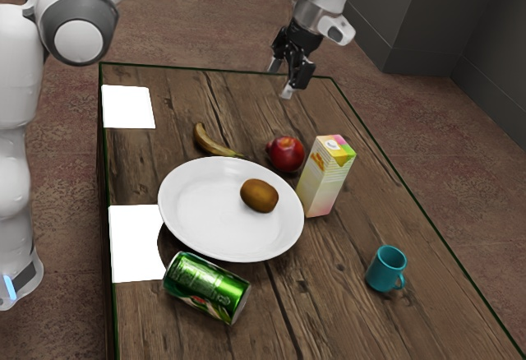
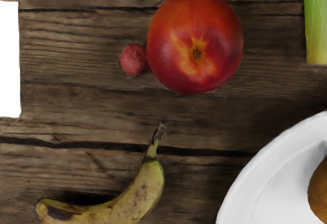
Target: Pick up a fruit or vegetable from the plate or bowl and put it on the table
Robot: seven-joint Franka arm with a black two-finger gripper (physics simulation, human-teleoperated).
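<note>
From the exterior view's left to its right, I take the plate [image 1: 193, 204] as the landmark. On its left side are 2 white squares: 1 farther square [image 1: 127, 107], well apart from the plate, and 1 nearer square [image 1: 136, 249], just beside it. Then comes the green can [image 1: 205, 288], which lies on its side, just beside the plate at its near edge. The banana [image 1: 215, 145] is lying near the far edge of the plate. The brown fruit [image 1: 260, 196], the thing of the task, rests on the plate, toward its right part. Beyond the plate there is 1 small red fruit [image 2: 134, 60], and the gripper [image 1: 280, 79] is raised well apart from the plate, with its 2 fingers spread and nothing between them. The red-orange fruit [image 1: 286, 154] is near the plate and touches the small red fruit. The carton [image 1: 326, 176] stands upright, just right of the plate. Last is the teal mug [image 1: 386, 270], upright, farther right of the plate.
</note>
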